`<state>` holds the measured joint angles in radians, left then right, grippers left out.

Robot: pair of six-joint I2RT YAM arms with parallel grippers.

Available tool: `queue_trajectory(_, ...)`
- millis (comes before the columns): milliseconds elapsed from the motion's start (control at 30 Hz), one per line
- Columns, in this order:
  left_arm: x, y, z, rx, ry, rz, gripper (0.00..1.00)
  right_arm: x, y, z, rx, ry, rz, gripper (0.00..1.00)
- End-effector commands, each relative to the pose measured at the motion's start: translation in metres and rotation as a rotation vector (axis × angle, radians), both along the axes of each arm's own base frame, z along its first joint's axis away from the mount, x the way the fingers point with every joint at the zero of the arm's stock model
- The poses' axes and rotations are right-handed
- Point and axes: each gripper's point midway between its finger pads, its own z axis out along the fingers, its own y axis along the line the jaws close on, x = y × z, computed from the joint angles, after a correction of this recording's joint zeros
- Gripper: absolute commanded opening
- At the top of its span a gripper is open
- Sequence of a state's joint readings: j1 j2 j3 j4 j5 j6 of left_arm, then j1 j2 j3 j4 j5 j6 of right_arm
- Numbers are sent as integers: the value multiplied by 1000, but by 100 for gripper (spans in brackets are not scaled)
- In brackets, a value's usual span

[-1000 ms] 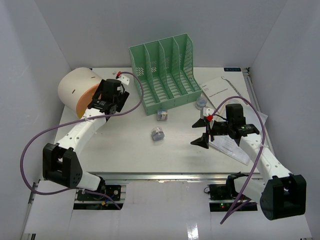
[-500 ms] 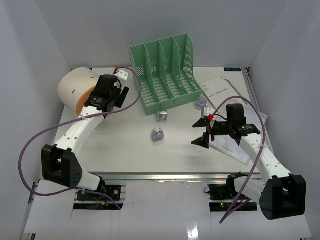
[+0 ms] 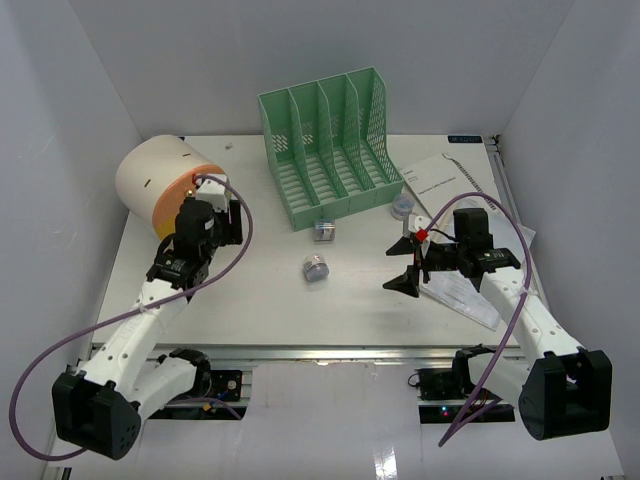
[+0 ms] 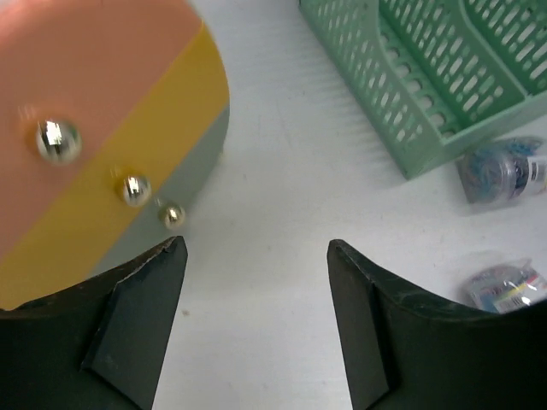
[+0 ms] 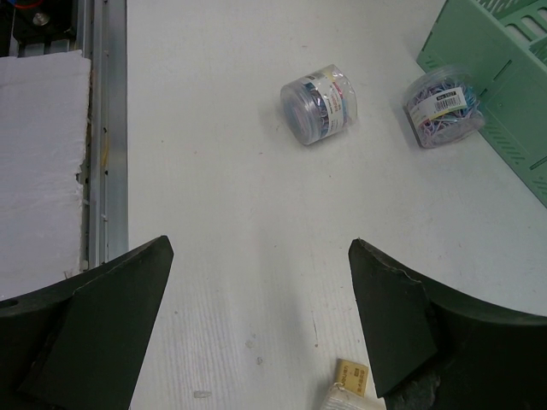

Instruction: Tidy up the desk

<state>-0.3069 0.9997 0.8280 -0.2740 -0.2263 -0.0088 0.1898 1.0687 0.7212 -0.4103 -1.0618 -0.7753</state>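
The left gripper (image 4: 255, 248), open and empty above the desk (image 4: 273, 171) like the right gripper (image 5: 261, 248), has the round box (image 4: 102, 102) just beside one finger and could bump it rolling

Shows a matt white worktop (image 3: 260, 300), a green plastic mesh rack (image 3: 330, 140), clear glossy tubs (image 5: 319, 104), shiny metal studs (image 4: 53, 141).

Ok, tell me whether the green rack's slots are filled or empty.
Empty: the top view shows bare slatted floor in every slot of the green rack.
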Motion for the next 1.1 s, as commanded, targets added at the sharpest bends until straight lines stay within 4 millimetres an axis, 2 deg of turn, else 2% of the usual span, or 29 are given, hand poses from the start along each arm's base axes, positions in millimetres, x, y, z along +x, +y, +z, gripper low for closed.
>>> queue_trajectory(0,-7,15,13,-320,-183,225,69,0,1,10,22,-29,18,90)
queue_trajectory(67,-4,23,3,-374,-165,326,64,0,0,10,22,-29,17,90)
queue_trajectory(167,1,49,-16,-346,-117,542,58,0,0,11,22,-31,16,90)
queue_trajectory(300,14,52,-33,-298,-65,601,58,1,0,11,22,-32,15,90)
queue_trajectory(400,20,60,-34,-270,-79,664,59,1,0,11,23,-34,14,90)
queue_trajectory(500,25,68,-44,-220,-65,731,62,1,-1,11,22,-34,13,90)
queue_trajectory(833,58,70,-40,-114,-121,723,63,2,-2,10,20,-32,8,90)
queue_trajectory(1067,69,74,-47,-61,-122,740,62,3,-3,10,21,-31,3,90)
